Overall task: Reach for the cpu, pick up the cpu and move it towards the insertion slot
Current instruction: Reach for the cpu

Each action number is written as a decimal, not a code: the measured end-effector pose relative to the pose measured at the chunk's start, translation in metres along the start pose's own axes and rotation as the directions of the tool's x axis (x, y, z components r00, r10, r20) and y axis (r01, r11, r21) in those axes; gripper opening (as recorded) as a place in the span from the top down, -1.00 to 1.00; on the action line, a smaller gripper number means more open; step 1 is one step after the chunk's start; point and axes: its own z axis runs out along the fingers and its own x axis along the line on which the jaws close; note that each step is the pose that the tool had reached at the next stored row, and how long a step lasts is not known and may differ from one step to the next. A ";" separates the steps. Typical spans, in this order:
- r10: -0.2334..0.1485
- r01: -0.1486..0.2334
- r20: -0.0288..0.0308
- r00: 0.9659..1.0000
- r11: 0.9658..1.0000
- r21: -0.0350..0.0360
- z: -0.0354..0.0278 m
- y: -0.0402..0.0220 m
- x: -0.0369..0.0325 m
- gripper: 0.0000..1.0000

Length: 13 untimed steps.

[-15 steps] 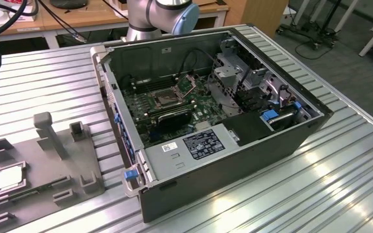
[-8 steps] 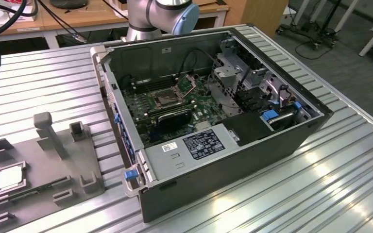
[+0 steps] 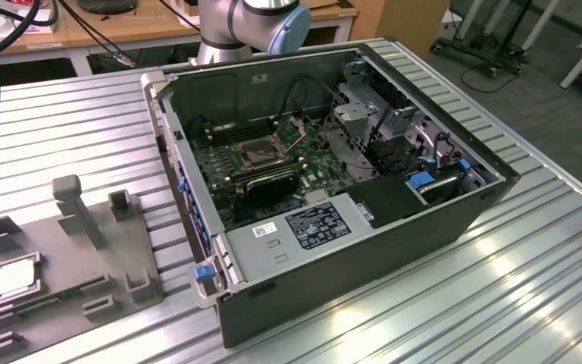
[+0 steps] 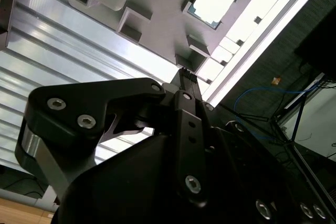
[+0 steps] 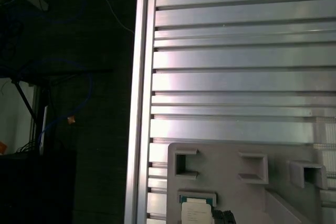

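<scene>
gripper (image 4: 185,76), black with bolted metal links, hangs tip-down over the ribbed aluminium table (image 4: 63,40) and touches nothing; it is shut together. the small flat square cpu (image 4: 212,1) with its pale silvery top lies ahead of and below the tip, well apart, flat in a recess of the grey plastic tray (image 4: 157,6) with raised blocks, and being square it has no long axis. the metal-framed square insertion slot (image 3: 261,155) sits much farther off, inside the open black computer case (image 3: 372,280).

The slatted table (image 3: 533,288) carries one grey tray (image 3: 61,265), one cpu (image 3: 15,280), one open computer case (image 3: 372,250) with one insertion slot (image 3: 258,155), and one robot arm (image 3: 251,23).
</scene>
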 end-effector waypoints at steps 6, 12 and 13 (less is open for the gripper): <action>0.000 0.000 0.000 1.000 1.000 0.000 0.0000 0.0000 0.0004 0.79; 0.000 0.000 0.000 1.000 1.000 0.000 0.0001 0.0000 0.0020 0.79; 0.000 0.000 0.000 1.000 1.000 0.000 0.0001 0.0000 0.0021 0.79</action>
